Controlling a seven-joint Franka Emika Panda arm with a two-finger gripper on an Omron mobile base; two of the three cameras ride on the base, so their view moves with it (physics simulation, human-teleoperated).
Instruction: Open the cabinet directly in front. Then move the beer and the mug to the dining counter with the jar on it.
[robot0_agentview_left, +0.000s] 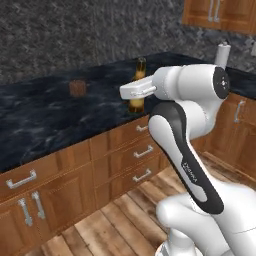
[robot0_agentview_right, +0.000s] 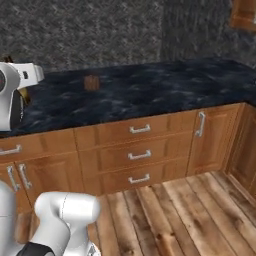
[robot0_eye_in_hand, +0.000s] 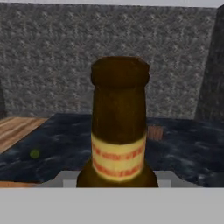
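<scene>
The beer (robot0_agentview_left: 139, 67), a brown bottle with a pale yellowish label, stands upright over the near edge of the dining counter (robot0_agentview_left: 45, 115). My gripper (robot0_agentview_left: 136, 93) is shut on its body. I cannot tell whether the bottle's base touches the marble. In the hand view the beer (robot0_eye_in_hand: 118, 127) rises close up between the fingers of my gripper (robot0_eye_in_hand: 117, 180). The brown ribbed jar (robot0_agentview_left: 77, 88) sits further back on the counter, left of the bottle and apart from it. It shows again as the jar (robot0_agentview_right: 91, 82) and the jar (robot0_eye_in_hand: 154, 132). The mug is out of view.
Brown drawers (robot0_agentview_left: 142, 152) with silver handles run under the counter. A reddish-brown wall cabinet (robot0_agentview_left: 220, 14) hangs at the top right. A white upright object (robot0_agentview_left: 222, 55) stands at the counter's right end. A small green thing (robot0_eye_in_hand: 34, 153) lies on the marble. Behind is a dark speckled wall.
</scene>
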